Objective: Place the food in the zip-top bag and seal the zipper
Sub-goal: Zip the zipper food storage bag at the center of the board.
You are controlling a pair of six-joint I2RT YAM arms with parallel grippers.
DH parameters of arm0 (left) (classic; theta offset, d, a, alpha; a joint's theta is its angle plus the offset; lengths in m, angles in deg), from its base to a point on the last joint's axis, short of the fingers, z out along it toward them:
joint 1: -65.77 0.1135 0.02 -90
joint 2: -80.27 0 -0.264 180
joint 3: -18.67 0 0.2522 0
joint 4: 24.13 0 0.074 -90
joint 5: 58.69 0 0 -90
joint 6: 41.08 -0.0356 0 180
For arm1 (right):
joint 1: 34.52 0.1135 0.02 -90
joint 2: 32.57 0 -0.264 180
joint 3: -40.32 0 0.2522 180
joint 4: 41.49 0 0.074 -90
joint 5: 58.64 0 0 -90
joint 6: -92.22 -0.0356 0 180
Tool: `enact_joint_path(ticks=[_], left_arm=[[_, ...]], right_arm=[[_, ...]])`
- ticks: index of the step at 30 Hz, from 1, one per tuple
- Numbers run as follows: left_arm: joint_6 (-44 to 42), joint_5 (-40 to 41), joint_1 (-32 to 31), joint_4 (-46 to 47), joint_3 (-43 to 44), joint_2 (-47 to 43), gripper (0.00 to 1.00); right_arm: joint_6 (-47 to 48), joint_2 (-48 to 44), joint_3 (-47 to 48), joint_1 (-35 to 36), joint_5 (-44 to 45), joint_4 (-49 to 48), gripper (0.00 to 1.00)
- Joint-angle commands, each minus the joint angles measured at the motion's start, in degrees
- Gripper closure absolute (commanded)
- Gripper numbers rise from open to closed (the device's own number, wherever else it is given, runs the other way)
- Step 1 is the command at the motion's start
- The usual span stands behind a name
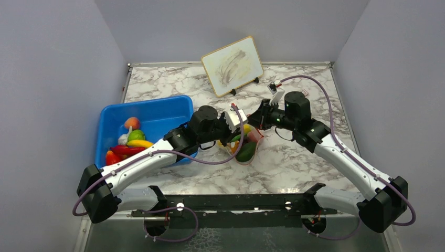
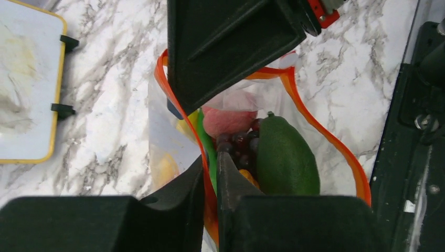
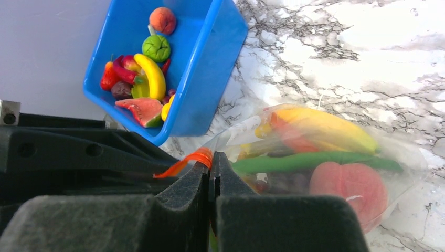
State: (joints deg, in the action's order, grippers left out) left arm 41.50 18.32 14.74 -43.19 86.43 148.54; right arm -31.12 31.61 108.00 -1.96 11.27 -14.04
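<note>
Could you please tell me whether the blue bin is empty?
No, the right wrist view shows the blue bin holding a yellow banana, a watermelon slice, a peach and other pieces.

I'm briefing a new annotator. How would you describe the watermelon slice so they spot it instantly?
Find the blue bin at left on the table. Inside, beside the yellow banana, lies the watermelon slice: the only wedge, red flesh with green rind.

From above and behind the arm bases, the top camera looks down over the whole desk. The wrist cameras sit just behind the left tool and right tool (very close in). They face each other across the zip-top bag, seen in all three views.
</note>
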Motion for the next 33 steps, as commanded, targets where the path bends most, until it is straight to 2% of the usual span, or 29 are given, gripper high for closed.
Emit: enact_joint_path(ticks=[1,3,7,10,15,21,26,31,33], left_arm=[[-2.03,1.98,-0.24,-1.93,3.33,0.54,0.99],[-2.34,2.47,-0.32,-2.86,3.63,0.53,1.0],[-2.43,3.9,-0.23,-5.07,4.24,0.7,1.0],[-0.06,4.9,-0.22,-8.51,6.84,1.51,1.0],[2.0,1.31,-0.27,-9.44,8.19,-0.15,1.0],[1.68,1.47,0.88,-6.76,5.7,-3.36,1.0],[1.59,-0.06,2.85,-8.09,6.99,-2.44,1.0],[3.9,-1.77,5.39,-8.18,7.21,-1.24,1.0],[4.75,-2.62,6.66,-8.15,6.95,-1.03,1.0]], right_arm=[[2.52,-0.98,2.63,0.08,1.89,-1.72,0.99],[5.08,-2.34,2.42,0.11,1.64,-1.44,0.93],[14.21,-8.24,-0.19,0.08,-0.52,-3.34,0.69],[23.23,-14.12,-3.73,0.13,-2.61,-5.05,0.6],[35.26,-26.57,-12.91,0.13,-11.08,-8.53,0.54],[46.11,-37.88,-19.84,0.13,-14.48,-6.98,0.47],[56.81,-38.65,-21.15,0.13,-20.76,0.5,0.47],[64.8,-35.06,-24.87,0.14,-23.38,0.06,0.49],[65.27,-34.92,-25.77,0.11,-22.49,-1.6,0.49]])
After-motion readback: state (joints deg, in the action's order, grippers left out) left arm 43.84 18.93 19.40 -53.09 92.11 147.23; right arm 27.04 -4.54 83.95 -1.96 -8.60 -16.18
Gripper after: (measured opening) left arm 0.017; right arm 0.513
